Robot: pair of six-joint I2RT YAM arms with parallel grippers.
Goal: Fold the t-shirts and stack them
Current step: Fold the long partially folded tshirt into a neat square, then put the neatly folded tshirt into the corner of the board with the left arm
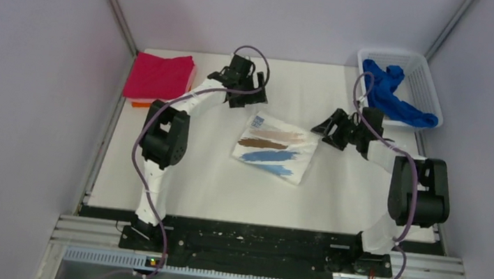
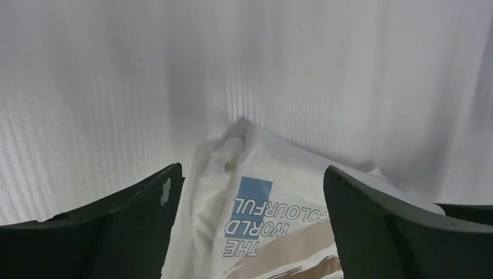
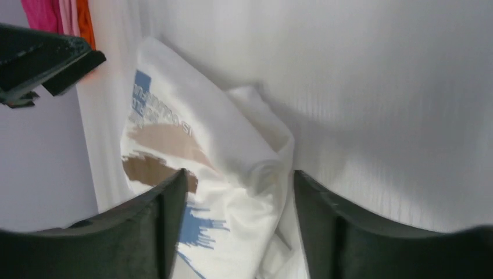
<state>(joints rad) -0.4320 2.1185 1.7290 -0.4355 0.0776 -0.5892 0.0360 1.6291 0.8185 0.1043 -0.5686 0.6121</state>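
The white t-shirt (image 1: 277, 148) with blue and brown brush strokes lies folded in the middle of the table. It also shows in the left wrist view (image 2: 273, 203) and the right wrist view (image 3: 209, 174). My left gripper (image 1: 249, 97) is open and empty just behind its far left corner. My right gripper (image 1: 324, 129) is open and empty at its right edge. The magenta t-shirt (image 1: 160, 75) lies folded at the back left on an orange one (image 1: 140, 104). The royal-blue t-shirt (image 1: 393, 93) lies crumpled in the basket.
A white mesh basket (image 1: 425, 75) stands at the back right corner. Grey walls close the table on three sides. A black rail runs along the near edge by the arm bases.
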